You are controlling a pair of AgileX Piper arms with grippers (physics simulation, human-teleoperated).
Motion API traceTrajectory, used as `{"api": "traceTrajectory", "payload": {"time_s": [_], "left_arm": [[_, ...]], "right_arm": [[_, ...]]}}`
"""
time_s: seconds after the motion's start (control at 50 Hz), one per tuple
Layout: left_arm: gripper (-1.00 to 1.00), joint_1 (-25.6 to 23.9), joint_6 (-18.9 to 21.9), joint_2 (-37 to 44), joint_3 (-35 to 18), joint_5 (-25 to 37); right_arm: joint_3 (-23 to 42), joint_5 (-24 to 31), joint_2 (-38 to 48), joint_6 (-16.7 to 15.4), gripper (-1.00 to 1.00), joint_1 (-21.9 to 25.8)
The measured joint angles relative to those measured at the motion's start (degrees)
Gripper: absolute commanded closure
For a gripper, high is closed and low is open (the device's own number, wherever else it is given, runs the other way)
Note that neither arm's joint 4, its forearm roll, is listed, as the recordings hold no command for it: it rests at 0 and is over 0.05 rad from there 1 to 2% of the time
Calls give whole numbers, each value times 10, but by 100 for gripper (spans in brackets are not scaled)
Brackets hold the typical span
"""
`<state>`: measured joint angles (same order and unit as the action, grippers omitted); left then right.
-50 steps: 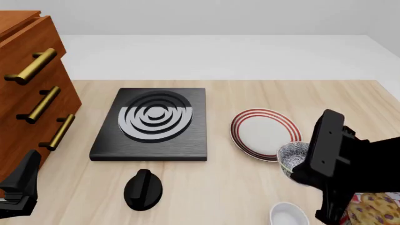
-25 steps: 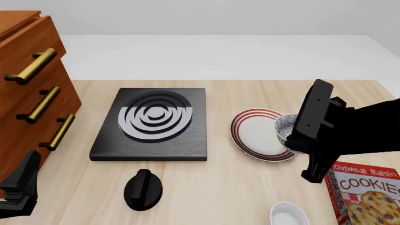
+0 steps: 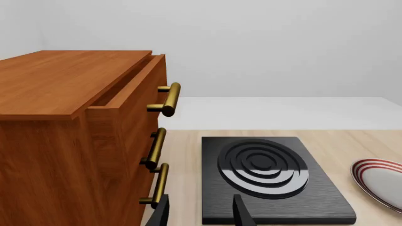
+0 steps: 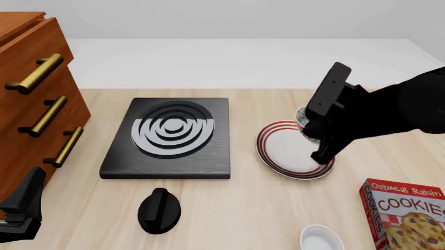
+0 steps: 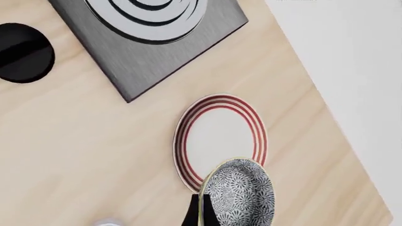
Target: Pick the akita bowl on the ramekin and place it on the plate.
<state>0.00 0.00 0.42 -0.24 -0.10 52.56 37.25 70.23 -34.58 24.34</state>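
The speckled grey akita bowl (image 5: 242, 197) hangs by its rim in my right gripper (image 5: 201, 213), which is shut on it. In the front view only a sliver of the bowl (image 4: 303, 119) shows beside the right gripper (image 4: 314, 131), over the far right rim of the red-ringed plate (image 4: 288, 150). The plate (image 5: 220, 134) is bare inside. The white ramekin (image 4: 320, 239) stands alone near the table's front edge. My left gripper (image 3: 201, 215) is open at the near left corner (image 4: 22, 205), holding nothing.
A black stove (image 4: 170, 136) with grey rings lies mid-table, with a black knob (image 4: 159, 209) in front of it. A wooden drawer cabinet (image 4: 35, 99) with brass handles fills the left side. A cookie box (image 4: 407, 213) lies at the front right.
My right arm has carried the bowl away from the ramekin, back and to the left, from the plate's near right edge to above its far right rim. The left arm stayed still.
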Motion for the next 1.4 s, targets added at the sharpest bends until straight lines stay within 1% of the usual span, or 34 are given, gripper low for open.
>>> {"api": "traceTrajectory", "payload": {"time_s": [0.08, 0.42, 1.0, 1.26, 1.4], "left_arm": [[-100, 0, 0, 0, 0, 0], [-100, 0, 0, 0, 0, 0], [-100, 0, 0, 0, 0, 0], [-100, 0, 0, 0, 0, 0], [-100, 0, 0, 0, 0, 0]], "right_arm": [[13, -5, 11, 5, 100, -4], [31, -51, 62, 30, 100, -21], [33, -118, 142, 68, 100, -33], [21, -150, 173, 76, 100, -41], [14, -167, 187, 73, 100, -48]]}}
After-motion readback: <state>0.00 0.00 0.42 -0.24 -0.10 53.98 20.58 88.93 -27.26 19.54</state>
